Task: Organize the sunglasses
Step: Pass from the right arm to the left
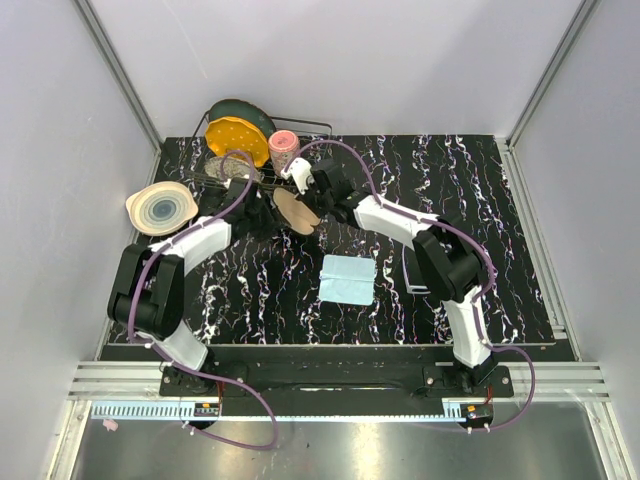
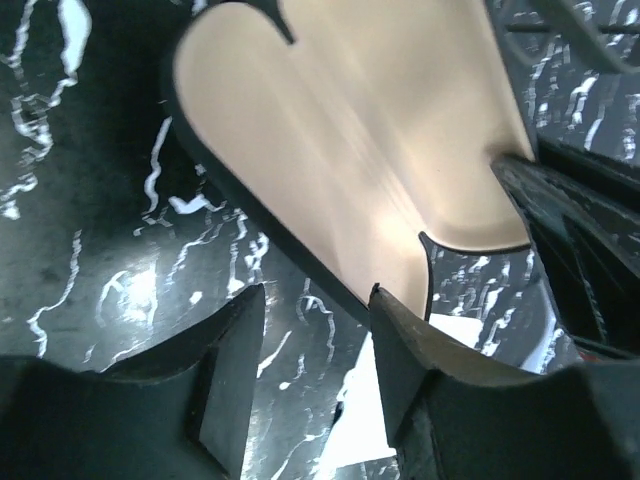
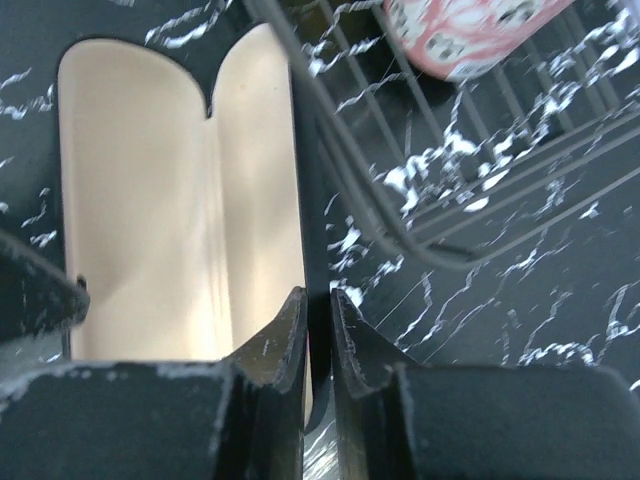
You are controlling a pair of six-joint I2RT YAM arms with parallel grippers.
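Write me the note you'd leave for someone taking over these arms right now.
Left hand: open, at the rim of the glasses case.
Right hand: pinched on the case's edge, beside the dish rack.
The case lies open and empty. The light-blue cloth lies flat, nearer the arm bases.
Sunglasses: not in the case; I cannot pick them out.
Done: case open.
Left: find the sunglasses, put them in, close the case.

- sunglasses (image 1: pixel 409 270): partly under the right arm (image 1: pixel 445 262), detail too small to tell.
- glasses case (image 1: pixel 296 211): sides covered by left gripper (image 1: pixel 270 216) and right gripper (image 1: pixel 318 208) from above; left wrist view cuts it at the top edge, lining blurred.
- pink cup (image 3: pixel 470 35): cut off at the top, print blurred.
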